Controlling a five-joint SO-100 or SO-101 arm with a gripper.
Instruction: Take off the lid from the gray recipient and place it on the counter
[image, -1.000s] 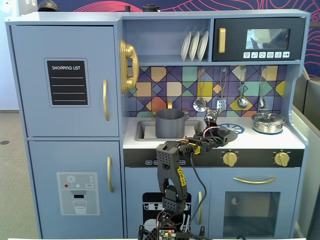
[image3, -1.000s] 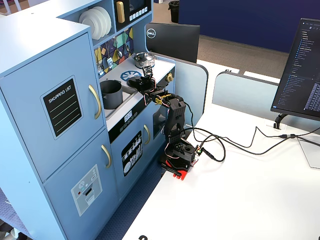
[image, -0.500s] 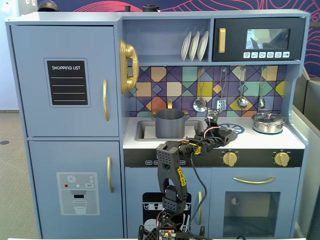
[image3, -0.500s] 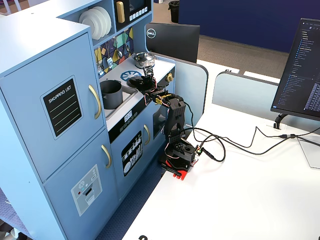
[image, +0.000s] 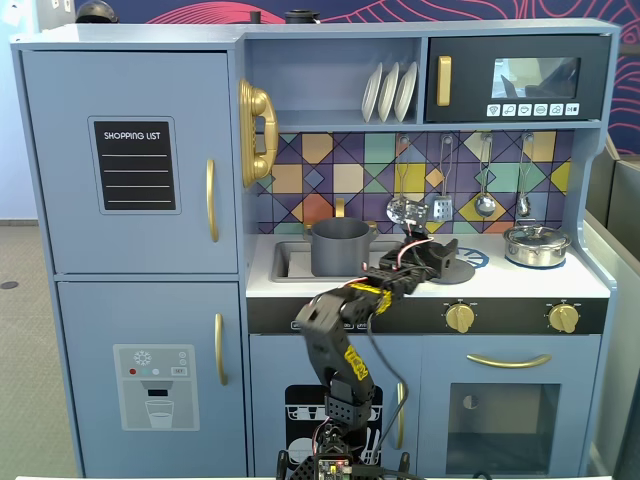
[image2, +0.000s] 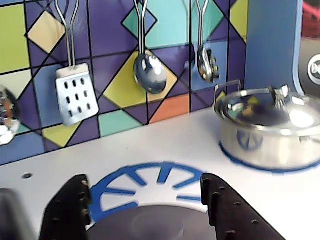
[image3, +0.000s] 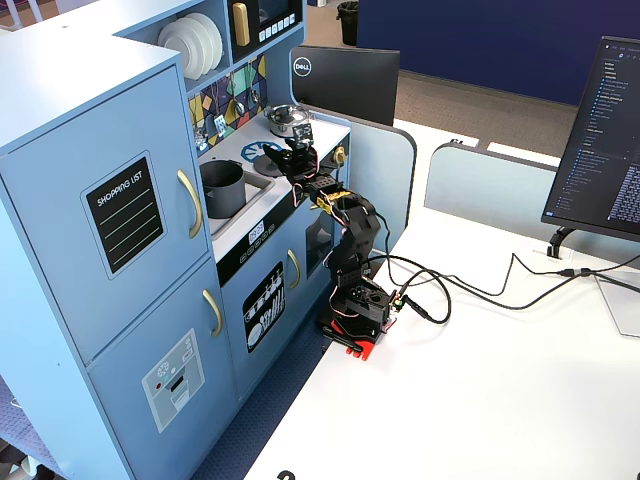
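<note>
The lid (image2: 150, 222) lies flat on the counter (image2: 180, 145), on the near part of the blue burner ring (image2: 145, 182). In the wrist view it fills the bottom edge as a dark disc between the two black fingers (image2: 67, 210). The gripper (image2: 145, 207) is spread, with its jaws standing clear on either side of the lid. I cannot see them touching it. The gray recipient (image: 340, 247) stands open-topped in the sink recess (image: 290, 262), well apart from the lid.

Judged from this, the placing looks done and the step in hand is the release and retreat. To do it well, keep the jaws wide and lift straight up before pulling back, so neither finger drags the lid off the ring. Then back away along the arm's own line. Watch the shiny silver pot (image2: 270, 132) to the right in the wrist view. It is near, so avoid swinging that way.

The wrist view alone shows the jaw gap, the lid under it, and the hanging slotted turner (image2: 75, 95) and spoon (image2: 150, 72) on the tiled wall. It does not show the gray recipient. A fixed view from the front shows the gray recipient lidless and the arm (image: 335, 335) reaching up over the knob panel (image: 460, 317), but the gripper (image: 437, 252) hides most of the lid (image: 450, 273). A fixed view from the side shows the whole arm base (image3: 362, 310) on the white table (image3: 480, 400) and the gray recipient (image3: 222, 188). There the lid is small but can be made out beside the gripper.
</note>
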